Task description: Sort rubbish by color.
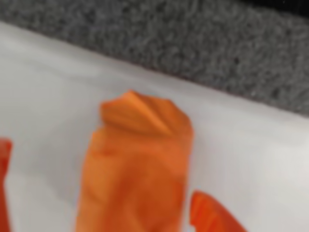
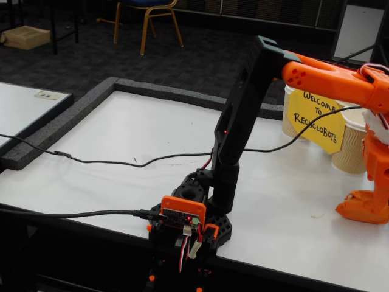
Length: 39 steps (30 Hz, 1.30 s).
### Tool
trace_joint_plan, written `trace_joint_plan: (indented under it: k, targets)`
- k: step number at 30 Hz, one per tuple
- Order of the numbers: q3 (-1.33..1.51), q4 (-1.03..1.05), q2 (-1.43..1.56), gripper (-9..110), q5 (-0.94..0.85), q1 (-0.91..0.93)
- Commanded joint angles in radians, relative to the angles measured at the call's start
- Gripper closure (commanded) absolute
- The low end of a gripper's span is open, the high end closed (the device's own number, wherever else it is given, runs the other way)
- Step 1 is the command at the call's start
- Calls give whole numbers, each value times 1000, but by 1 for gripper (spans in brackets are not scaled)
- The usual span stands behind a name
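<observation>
Orange wad (image 1: pixel 135 179) between pincer (image 1: pixel 120 212) fingertips; white table (image 2: pixel 121 140); grey foam border (image 2: pixel 55 131)

You see the orange wad (image 1: pixel 137 169) in the wrist view as creased matt paper, with smooth orange plastic fingertips (image 1: pixel 212 215) at its five and nine o'clock. Under it the table (image 1: pixel 251 159) looks smooth, matt white; the border (image 1: pixel 193 43) at twelve o'clock is rough grey foam. In the fixed view your arm (image 2: pixel 243 121) is matt black and orange plastic, the cup (image 2: pixel 351 152) ribbed tan paper, the sign (image 2: pixel 316 118) flat yellow paper, the cable (image 2: pixel 109 161) smooth black.
</observation>
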Motion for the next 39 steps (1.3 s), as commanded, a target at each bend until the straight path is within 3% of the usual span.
trace_joint_plan:
  k: [1,10,19,31,39]
  targets:
    - [-25,-6,155,76,-20,26]
    - [-21,-26,153,100,-18,17]
    - [-51,-60,158,101,-9,5]
    - [-511,140,195,101,72,-25]
    - [-482,175,229,101,78,-44]
